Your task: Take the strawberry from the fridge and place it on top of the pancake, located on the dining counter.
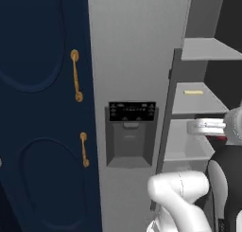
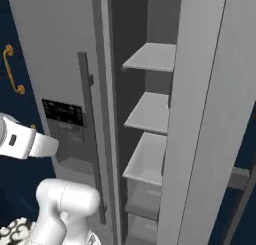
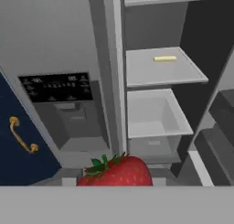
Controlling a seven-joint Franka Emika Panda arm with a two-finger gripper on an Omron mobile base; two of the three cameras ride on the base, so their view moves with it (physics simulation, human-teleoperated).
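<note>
The strawberry (image 3: 118,173), red with green leaves, fills the bottom middle of the hand view, close to the camera and clear of every shelf. My fingertips show on either side of it there. In the left base view a sliver of the red strawberry (image 1: 219,138) shows under my gripper (image 1: 213,134), which hangs in front of the open right half of the fridge (image 1: 137,60). The fridge's (image 3: 50,31) left door, with its dark dispenser panel (image 3: 55,87), is closed. The pancake and the dining counter are out of view.
A pale yellow stick (image 3: 165,58) lies on a middle shelf (image 3: 164,70), above an open grey bin (image 3: 155,113). The right fridge door (image 2: 210,114) stands swung open at the right. A navy cabinet (image 1: 42,108) with gold handles (image 1: 75,75) is left of the fridge.
</note>
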